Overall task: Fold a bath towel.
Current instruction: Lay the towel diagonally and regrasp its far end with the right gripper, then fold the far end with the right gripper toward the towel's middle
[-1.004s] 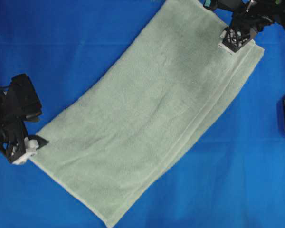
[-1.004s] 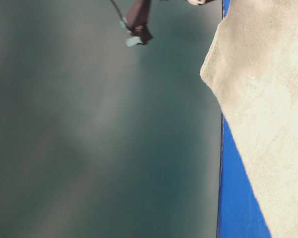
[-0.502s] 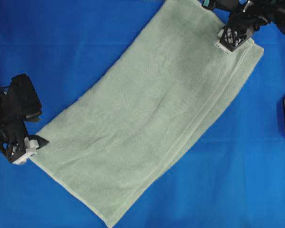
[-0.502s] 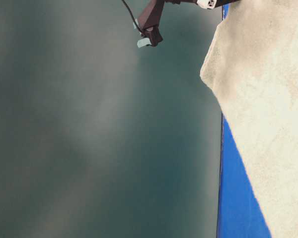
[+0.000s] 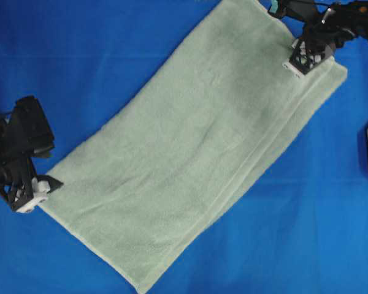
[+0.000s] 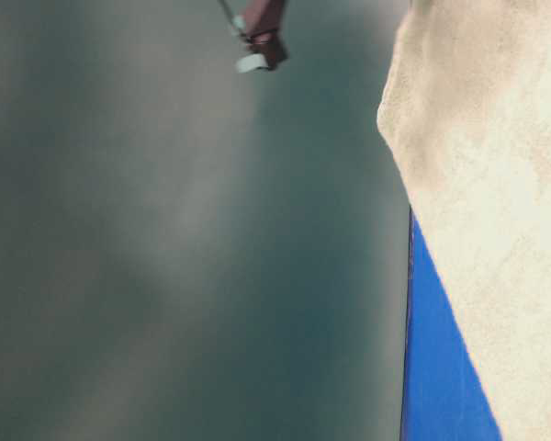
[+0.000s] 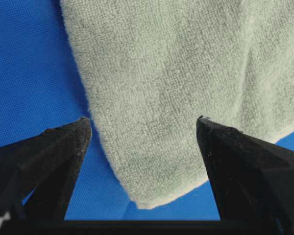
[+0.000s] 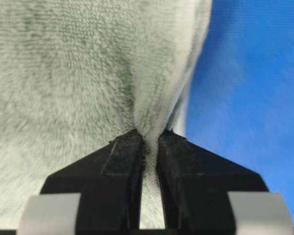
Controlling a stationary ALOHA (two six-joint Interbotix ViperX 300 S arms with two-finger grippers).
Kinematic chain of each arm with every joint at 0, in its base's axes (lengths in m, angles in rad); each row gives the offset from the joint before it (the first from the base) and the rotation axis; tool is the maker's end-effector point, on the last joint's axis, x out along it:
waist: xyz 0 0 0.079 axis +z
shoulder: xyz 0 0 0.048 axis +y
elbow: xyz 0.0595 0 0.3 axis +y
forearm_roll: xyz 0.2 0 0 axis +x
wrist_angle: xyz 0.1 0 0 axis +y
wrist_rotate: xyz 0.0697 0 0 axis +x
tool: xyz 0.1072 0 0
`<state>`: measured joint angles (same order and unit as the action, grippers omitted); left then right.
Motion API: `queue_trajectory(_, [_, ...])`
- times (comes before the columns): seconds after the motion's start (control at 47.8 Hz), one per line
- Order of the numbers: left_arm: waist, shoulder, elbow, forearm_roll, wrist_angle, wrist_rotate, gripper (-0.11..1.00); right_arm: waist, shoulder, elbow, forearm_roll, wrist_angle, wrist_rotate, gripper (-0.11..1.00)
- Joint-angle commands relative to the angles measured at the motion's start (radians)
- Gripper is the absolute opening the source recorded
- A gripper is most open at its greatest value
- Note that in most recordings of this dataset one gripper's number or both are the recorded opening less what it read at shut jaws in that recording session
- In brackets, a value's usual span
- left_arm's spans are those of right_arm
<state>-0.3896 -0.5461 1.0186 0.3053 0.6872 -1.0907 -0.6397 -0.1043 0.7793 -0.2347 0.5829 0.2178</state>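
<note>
Overhead exterior shows the bath towel [image 5: 199, 147] lying flat on the blue cloth [image 5: 98, 55], its long axis running on a diagonal from the lower left of the view up to the upper right; it is a long rectangle of pale sage-green terry, fuzzy and matte, with a lighter flat band along the lower right long side, where a second layer shows just beneath the top one; the blue cloth is smooth and finely woven. The right gripper [image 5: 305, 60] sits on the upper right corner; in the right wrist view its black jaws are clenched on a raised ridge of the towel [image 8: 88, 73], the pile bunched between them. The left gripper [image 5: 38, 191] rests at the lower left corner; in the left wrist view its two dark, pointed fingers [image 7: 63, 147] stand wide apart, released, with the towel's rounded corner [image 7: 157, 98] lying between them on the cloth [image 7: 24, 63]; whether they touch it I cannot tell.
</note>
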Motion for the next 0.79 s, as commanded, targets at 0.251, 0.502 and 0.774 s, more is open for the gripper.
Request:
queue_trajectory(0.251, [0.002,-0.002,-0.028,0.003,-0.002,0.002,0.82,0.337,-0.150,-0.129,-0.012,0.115,0.224,0.11])
queue_trajectory(0.502, [0.017,-0.002,-0.028,0.005,-0.003,0.008,0.82,0.620,0.031,-0.264,-0.048,0.110,0.393,0.11])
queue_trajectory(0.774, [0.020,-0.002,-0.028,0.006,-0.005,0.017,0.82,0.738,0.264,-0.426,-0.101,0.106,0.471,0.11])
